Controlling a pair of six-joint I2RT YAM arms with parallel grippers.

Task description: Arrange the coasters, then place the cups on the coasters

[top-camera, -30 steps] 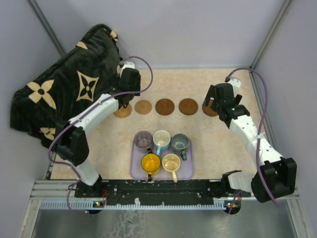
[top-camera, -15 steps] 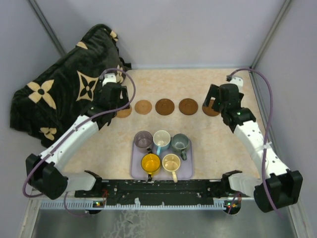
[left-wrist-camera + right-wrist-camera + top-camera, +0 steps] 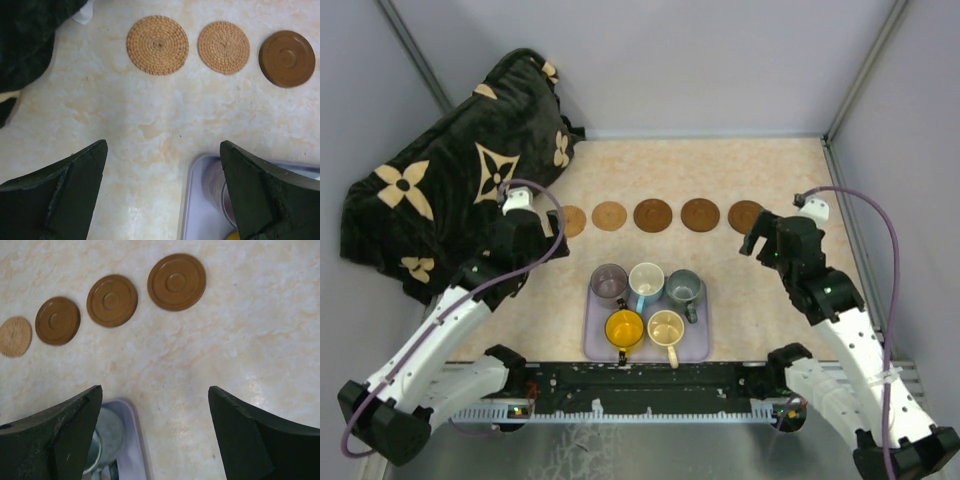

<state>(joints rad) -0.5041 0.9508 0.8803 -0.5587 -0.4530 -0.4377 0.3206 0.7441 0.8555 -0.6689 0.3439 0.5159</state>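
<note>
Top view: five coasters (image 3: 652, 215) lie in one row across the counter (image 3: 790, 170), two tan on the left and three dark brown on the right, none touching. All five cups (image 3: 646, 280) are off the coasters, packed on a lavender tray (image 3: 695, 347) at near-centre. Purple, white and grey-green are in the far row, yellow and cream in the near row. A dark flower-print blanket (image 3: 450, 170) is heaped far left, overlapping the counter edge.

Left wrist view only: the tan pair is woven, and the purple cup (image 3: 220, 187) sits at the tray's corner. Right wrist view only: moulded rings on the three dark discs, and the grey-green cup (image 3: 107, 437) at the tray edge.

The tray and cups sit between the arm bases and the row.

Left hand (image 3: 163, 146): left of the tray, near side of the tan coasters, fingers spread wide, holding nothing. Right hand (image 3: 155, 390): right of the tray, just near of the rightmost dark coaster, fingers wide apart, empty.
</note>
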